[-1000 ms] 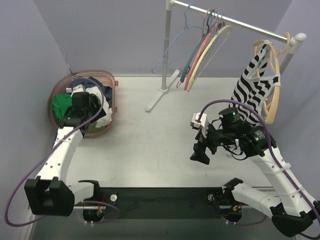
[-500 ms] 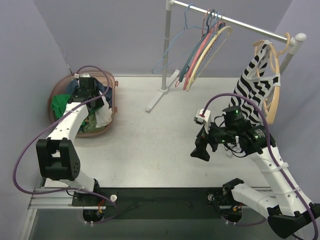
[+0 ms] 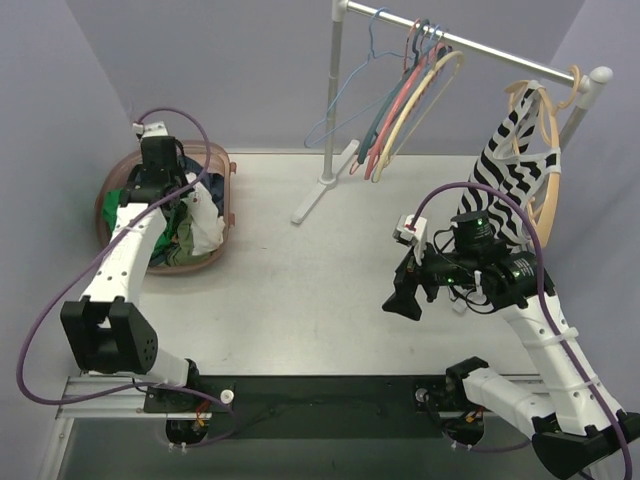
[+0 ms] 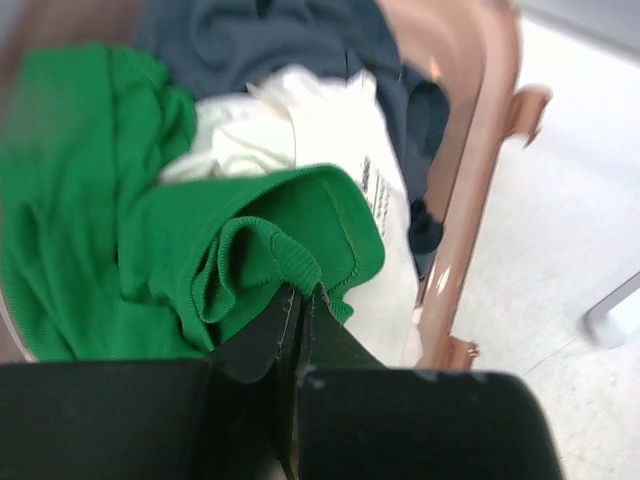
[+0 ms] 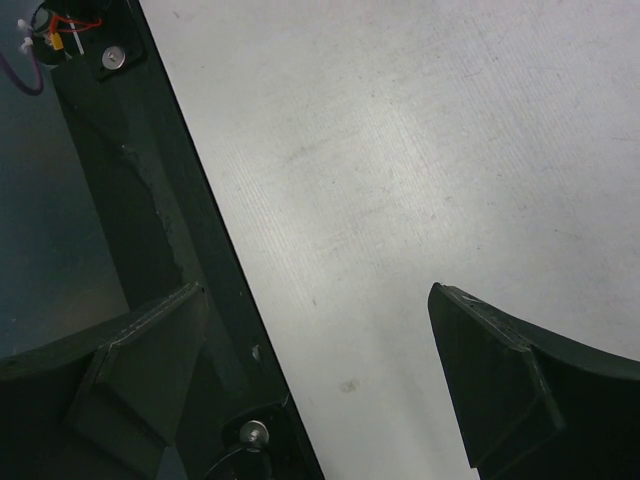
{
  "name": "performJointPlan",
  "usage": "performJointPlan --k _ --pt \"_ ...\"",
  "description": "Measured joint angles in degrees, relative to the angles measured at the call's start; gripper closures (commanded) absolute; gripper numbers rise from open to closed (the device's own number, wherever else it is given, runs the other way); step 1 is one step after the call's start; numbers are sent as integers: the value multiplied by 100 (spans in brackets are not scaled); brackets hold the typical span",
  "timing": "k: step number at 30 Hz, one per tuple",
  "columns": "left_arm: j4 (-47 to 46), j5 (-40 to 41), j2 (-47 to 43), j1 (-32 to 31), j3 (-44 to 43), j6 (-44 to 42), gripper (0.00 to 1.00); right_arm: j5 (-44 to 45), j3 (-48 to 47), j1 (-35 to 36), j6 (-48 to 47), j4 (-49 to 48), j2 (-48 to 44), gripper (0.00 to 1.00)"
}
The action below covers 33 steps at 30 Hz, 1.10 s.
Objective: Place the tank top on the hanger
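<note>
Early stage: left pincer [image 4: 300, 295] clamps the tank top [image 4: 120, 250] inside the basket [image 4: 480, 150]; right pincer [image 5: 315, 300] gapes apart; hanger [image 3: 425, 105] hangs bare.

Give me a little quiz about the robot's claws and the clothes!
1. True or false: the right claw is holding the zebra-striped top.
2. What does the left claw pinch? A) white cloth B) green tank top C) pink hanger
3. Fill in: the green tank top lies mostly inside the pink-brown ____.
Key: 1 false, that claw is open and empty; 2 B; 3 basket.
</note>
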<state>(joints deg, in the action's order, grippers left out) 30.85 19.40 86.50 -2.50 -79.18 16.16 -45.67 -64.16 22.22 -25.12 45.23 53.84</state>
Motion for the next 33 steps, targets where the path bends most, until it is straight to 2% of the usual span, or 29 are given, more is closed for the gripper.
performJointPlan --k 4,10,14,20,23,29,33 --pt "46 205 -450 0 -649 -42 100 -50 -2 -70 0 2 -24 1" --pt "-87 741 -964 -50 -2079 -90 100 -133 -37 -175 2 17 -20 1" --pt "-164 931 -1005 -503 -2863 -57 100 -142 -131 -208 -4 42 -15 1" --pt "-238 1217 -345 -2533 -4780 -708 100 -188 -188 -282 -116 96 -37 1" --pt "-472 1491 -79 -3851 -5462 -1316 100 -251 -188 -391 -190 160 -107 0" --pt "-1513 2173 116 -6113 -5665 -2905 100 -337 -186 -658 -267 208 -358 0" --pt "-2022 2509 363 -7093 -5652 -3654 100 -393 -153 -824 -365 249 -568 0"
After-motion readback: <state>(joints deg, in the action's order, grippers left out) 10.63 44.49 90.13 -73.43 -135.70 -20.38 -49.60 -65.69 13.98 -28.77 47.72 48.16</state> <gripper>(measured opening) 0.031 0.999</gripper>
